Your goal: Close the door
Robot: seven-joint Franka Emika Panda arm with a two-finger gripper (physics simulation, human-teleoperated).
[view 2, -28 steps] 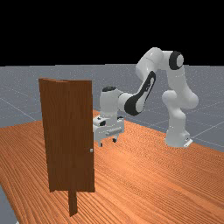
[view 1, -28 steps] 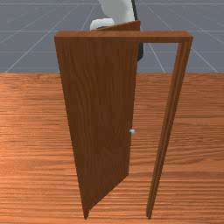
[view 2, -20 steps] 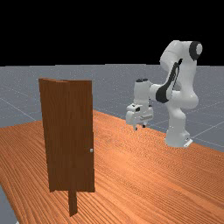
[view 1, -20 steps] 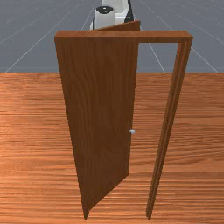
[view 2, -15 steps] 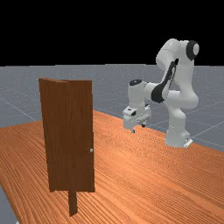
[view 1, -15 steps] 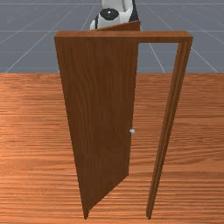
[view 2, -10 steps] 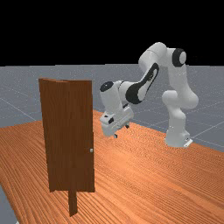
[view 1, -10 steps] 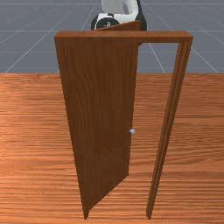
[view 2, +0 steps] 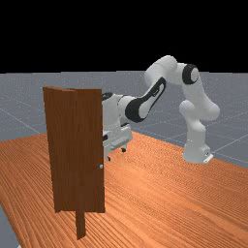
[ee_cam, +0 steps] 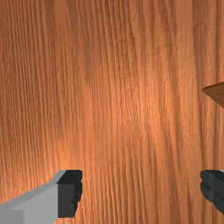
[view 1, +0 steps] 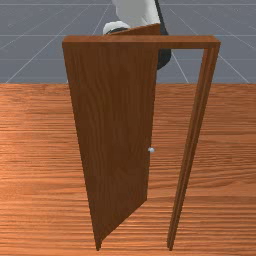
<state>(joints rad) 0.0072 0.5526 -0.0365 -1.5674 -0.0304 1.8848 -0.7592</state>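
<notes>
My gripper [view 2: 116,154] hangs over the table beside the door's free edge in the far view, its hand partly hidden behind the door. Its two fingers stand wide apart in the wrist view, the gripper [ee_cam: 141,188] holding nothing. The brown wooden door [view 1: 115,130] stands ajar in the front view, swung back from its frame toward the arm. A small pale knob [view 1: 151,150] sits near the free edge; the far view has the door [view 2: 77,150] and knob [view 2: 101,166] too. A dark wooden corner [ee_cam: 216,92] appears near one finger's side.
The door frame has a top beam [view 1: 185,42] and a post [view 1: 187,160] at the front view's right, with a gap between post and door. The orange-brown table [view 2: 160,193] spreads beneath the arm and around the door.
In the far view my hand first drew back right, toward the arm's base, then came left and lower, tilting on the way, and now stands behind the door's edge. The door has not moved.
</notes>
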